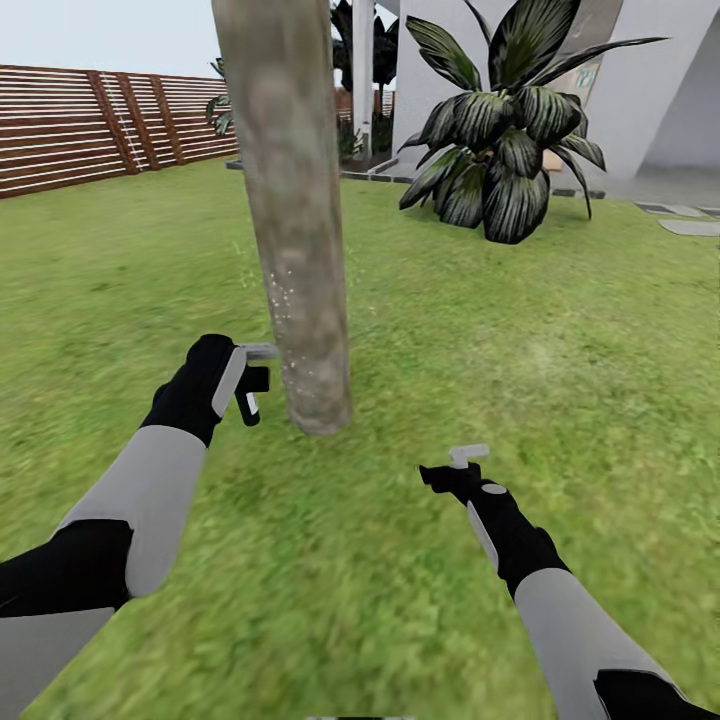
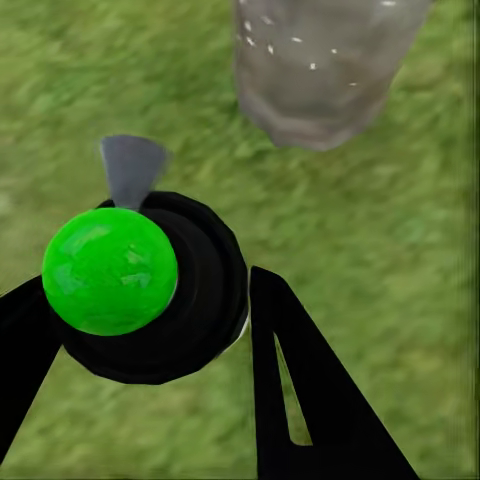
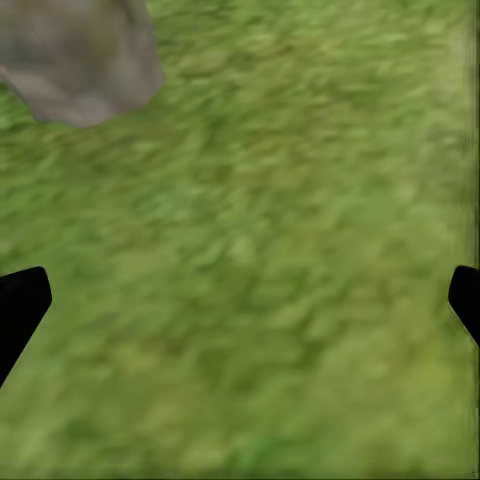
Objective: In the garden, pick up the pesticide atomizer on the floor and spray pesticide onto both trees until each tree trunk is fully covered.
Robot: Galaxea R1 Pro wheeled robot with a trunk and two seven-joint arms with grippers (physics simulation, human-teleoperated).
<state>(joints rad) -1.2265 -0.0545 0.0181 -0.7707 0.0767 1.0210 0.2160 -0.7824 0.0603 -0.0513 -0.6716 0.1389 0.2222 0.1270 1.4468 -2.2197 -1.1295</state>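
Two grippers hung low over the lawn (image 1: 560, 330). The left gripper (image 1: 255, 375) was clamped on the pesticide atomizer (image 1: 252, 390), a small black sprayer with a white patch, held just beside the base of the tree trunk (image 1: 295, 220). In the left wrist view the atomizer (image 2: 165, 290) sat between the black fingers (image 2: 300, 400), a round green top on its dark body and a grey nozzle aimed toward the trunk (image 2: 320, 70), where pale specks dotted the mottled bark. The right gripper (image 1: 455, 470) was spread wide and held nothing, hovering above bare grass well apart from the trunk. Beyond stood a short broad-leaved palm (image 1: 510, 150), the white house (image 1: 650, 90) and the slatted wooden fence (image 1: 90, 125).
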